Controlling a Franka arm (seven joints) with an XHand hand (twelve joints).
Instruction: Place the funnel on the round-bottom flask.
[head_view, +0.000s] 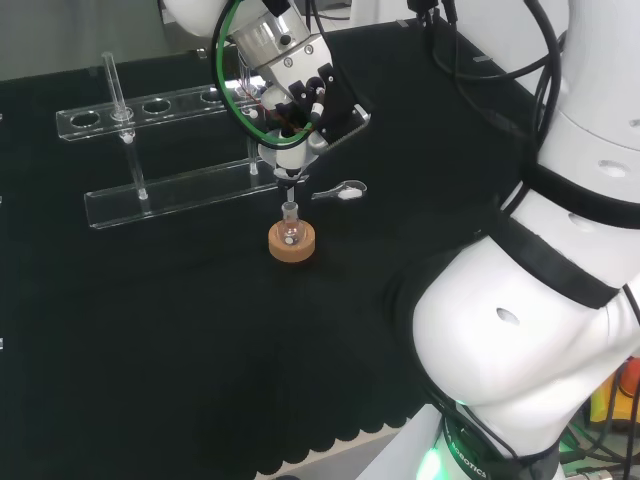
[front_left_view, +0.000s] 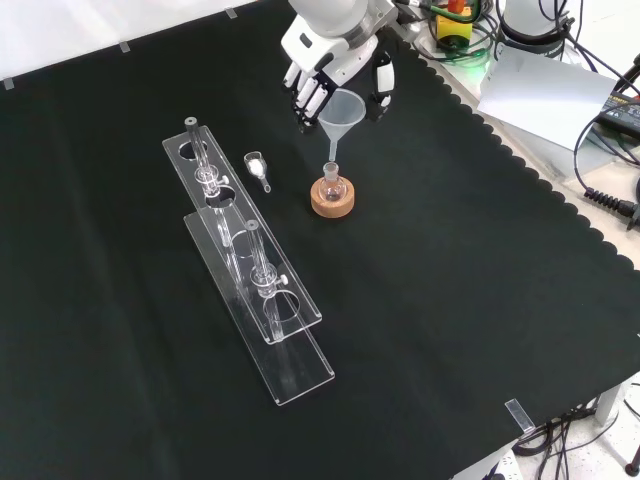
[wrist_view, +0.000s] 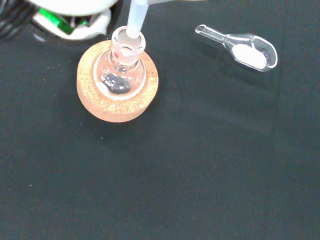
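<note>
Black cloth (front_left_view: 470, 250) covers the whole bench where I work. At the left in the front view stands a clear rack (front_left_view: 245, 265) with two long plates, one above the other, and it has two clear upright posts and empty round holes. Just to the right of the rack lies a small clear scoop (front_left_view: 258, 168) with some white powder in its bowl. To the right of the scoop stands the round-bottom flask (front_left_view: 332, 187), sitting upright in a cork ring (front_left_view: 332, 200), and something dark lies at the bottom of the flask in the wrist view. Above the flask I hold the funnel (front_left_view: 340, 110), with my hand (front_left_view: 330, 70) coming from the top of the front view; my fingers are curled around the wide cone of the funnel. The funnel is upright, and its thin stem points down to the neck of the flask. In the wrist view the tip of the stem is at the mouth of the neck, but I cannot tell whether it already touches the glass.
</note>
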